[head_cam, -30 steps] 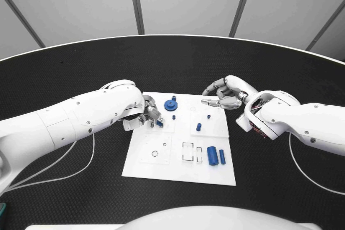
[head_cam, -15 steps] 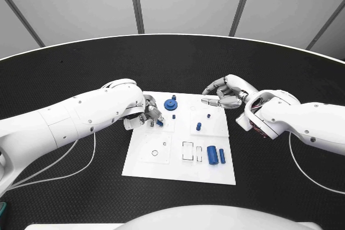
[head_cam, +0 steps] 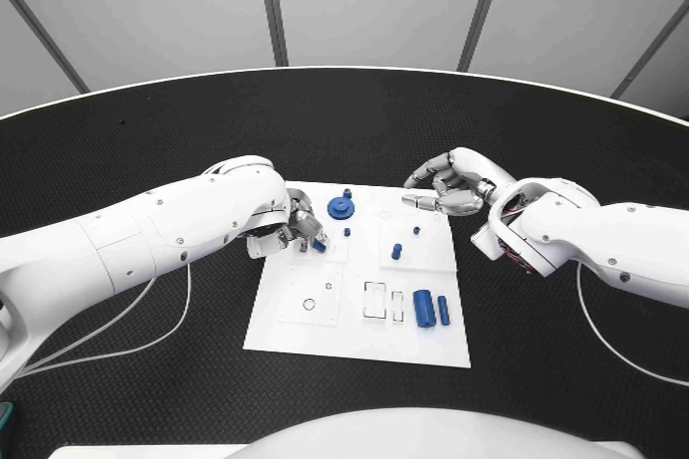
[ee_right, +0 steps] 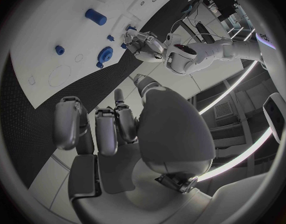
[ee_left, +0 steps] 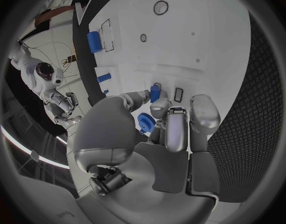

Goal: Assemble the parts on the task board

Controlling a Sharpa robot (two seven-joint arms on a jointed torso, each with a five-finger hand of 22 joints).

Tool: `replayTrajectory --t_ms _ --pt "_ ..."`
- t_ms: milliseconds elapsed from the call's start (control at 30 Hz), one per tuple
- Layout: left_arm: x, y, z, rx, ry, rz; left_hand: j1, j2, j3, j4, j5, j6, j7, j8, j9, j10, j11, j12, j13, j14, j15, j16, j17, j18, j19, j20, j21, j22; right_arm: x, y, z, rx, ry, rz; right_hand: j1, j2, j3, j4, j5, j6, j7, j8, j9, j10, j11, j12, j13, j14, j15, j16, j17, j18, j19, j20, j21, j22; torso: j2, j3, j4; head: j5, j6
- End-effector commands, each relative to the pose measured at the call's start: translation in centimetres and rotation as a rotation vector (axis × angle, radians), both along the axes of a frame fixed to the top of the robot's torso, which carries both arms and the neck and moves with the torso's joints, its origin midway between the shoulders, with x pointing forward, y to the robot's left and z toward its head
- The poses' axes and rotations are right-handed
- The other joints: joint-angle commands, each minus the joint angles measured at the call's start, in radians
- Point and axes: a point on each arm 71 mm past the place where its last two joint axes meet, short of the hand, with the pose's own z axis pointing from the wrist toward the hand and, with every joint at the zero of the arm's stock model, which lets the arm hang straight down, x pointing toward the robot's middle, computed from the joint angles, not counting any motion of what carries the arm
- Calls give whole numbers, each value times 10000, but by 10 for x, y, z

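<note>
The white task board (head_cam: 324, 325) lies mid-table. My left hand (head_cam: 295, 223) is over its far-left area and pinches a small blue peg (ee_left: 155, 93) between thumb and fingertips, right above the board surface by a small rectangular slot (ee_left: 178, 94). A blue gear (head_cam: 341, 210) stands near the far edge, just beside that hand. Two small blue pegs (head_cam: 396, 251) stand further right. A thick blue cylinder (head_cam: 424, 309) and a thinner one (head_cam: 444, 312) lie near the front right. My right hand (head_cam: 451, 185) hovers at the far right corner, fingers curled in, holding nothing.
The board has empty rectangular slots (head_cam: 374, 302) and a round hole (head_cam: 311, 305) in its front half. Black table (head_cam: 158, 379) surrounds the board on all sides. A thin cable (head_cam: 143, 349) trails from my left arm across the table.
The left hand has stayed in place with the peg still pinched. The right hand has stayed where it was.
</note>
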Motion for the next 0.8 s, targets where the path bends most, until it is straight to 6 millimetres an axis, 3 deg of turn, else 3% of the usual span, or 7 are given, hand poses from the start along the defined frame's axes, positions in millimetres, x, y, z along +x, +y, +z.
replayTrajectory --t_ms 33,800 --pt "0 0 0 7 25 -30 -18 -131 1257 -1254 -11 94 -32 39 16 96 -10 64 41 593 22 -39 1071 -117 12 40 -22 6 0 0 0 -1 2 2 29 -14 75 7 44 -11 -12 53 -15 46 -5 36 915 734 -96 -19 1229 98 17 -74 -45 191 -1 -3 -5 1 -13" --pt "0 1 0 23 64 -54 -187 -350 1008 -1128 -41 161 -139 29 -15 150 -81 133 82 594 -30 -40 1074 -116 14 6 -25 11 0 0 0 -2 -16 -16 29 -14 75 7 44 -11 -12 53 -15 46 -5 36 915 734 -96 -19 1229 98 17 -74 -45 191 3 -2 -1 -7 -29"
